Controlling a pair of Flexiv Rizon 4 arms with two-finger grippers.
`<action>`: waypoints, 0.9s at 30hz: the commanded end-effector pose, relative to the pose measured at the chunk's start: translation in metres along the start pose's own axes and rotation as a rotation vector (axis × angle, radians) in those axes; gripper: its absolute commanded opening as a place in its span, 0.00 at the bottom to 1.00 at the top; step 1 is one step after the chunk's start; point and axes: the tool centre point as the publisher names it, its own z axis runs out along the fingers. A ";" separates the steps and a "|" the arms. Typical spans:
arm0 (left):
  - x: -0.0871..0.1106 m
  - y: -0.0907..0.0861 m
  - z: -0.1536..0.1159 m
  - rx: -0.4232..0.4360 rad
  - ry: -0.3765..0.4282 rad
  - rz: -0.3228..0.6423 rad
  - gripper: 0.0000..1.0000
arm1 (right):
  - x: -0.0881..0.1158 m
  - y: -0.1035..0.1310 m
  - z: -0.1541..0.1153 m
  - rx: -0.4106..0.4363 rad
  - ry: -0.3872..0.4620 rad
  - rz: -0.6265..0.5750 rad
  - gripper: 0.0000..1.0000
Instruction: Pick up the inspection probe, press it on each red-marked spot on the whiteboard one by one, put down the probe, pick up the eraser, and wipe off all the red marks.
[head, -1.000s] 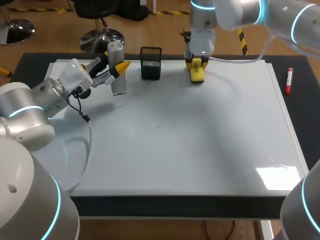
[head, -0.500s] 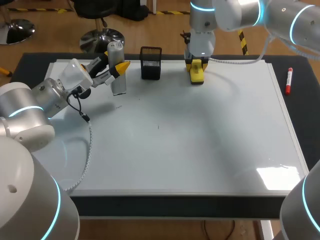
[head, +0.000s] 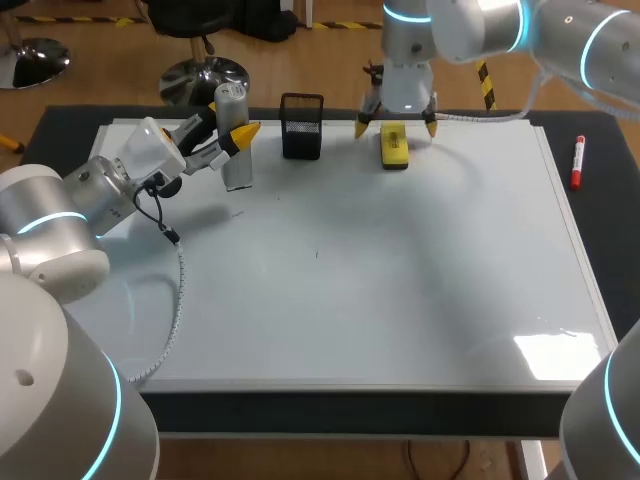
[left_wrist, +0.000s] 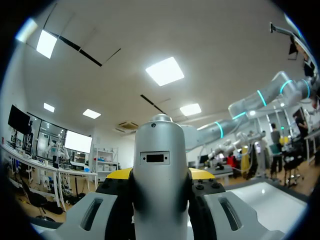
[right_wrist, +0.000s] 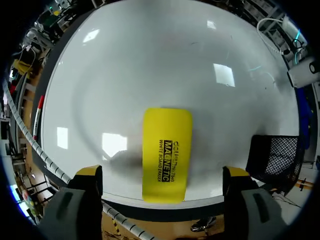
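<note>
We find the left gripper (head: 231, 127) clenched on the silver cylindrical metal inspection probe (head: 235, 150), which stands upright at the far-left part of the white rectangular whiteboard (head: 400, 280), long axis vertical and domed end up. In the left wrist view the inspection probe (left_wrist: 159, 185) fills the space between the fingers and hides most of the yellow tips; a small dark rectangular window shows on its body, with no legible writing. We cannot tell whether its lower end touches the whiteboard. The right gripper (head: 396, 128) is released, its fingers spread wide above the yellow rectangular whiteboard eraser (head: 394, 147), which lies flat near the whiteboard's far edge. In the right wrist view the eraser (right_wrist: 167, 152) lies between the right gripper's (right_wrist: 162, 173) fingers, clear of both, its long axis running ahead of the gripper, across the line joining the fingertips. Black print runs along that axis. The black wire-mesh pen holder (head: 302, 127) stands between the inspection probe and the eraser, and is wholly in frame at the right side of the right wrist view. A red marker pen (head: 577, 162) lies on the dark tabletop (head: 60, 125) just beyond the whiteboard's right edge, long axis running near to far. Two faint dark flecks on the whiteboard are too small to identify.
</note>
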 end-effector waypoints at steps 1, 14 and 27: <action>-0.001 0.000 0.000 0.002 0.003 -0.001 0.00 | 0.005 0.000 -0.008 0.003 -0.008 0.017 1.00; -0.001 0.000 0.000 0.002 0.003 -0.001 0.00 | 0.042 0.002 -0.023 -0.005 -0.074 0.169 1.00; -0.001 0.000 0.000 0.002 0.003 -0.001 0.00 | 0.082 0.001 -0.074 0.038 -0.253 0.332 1.00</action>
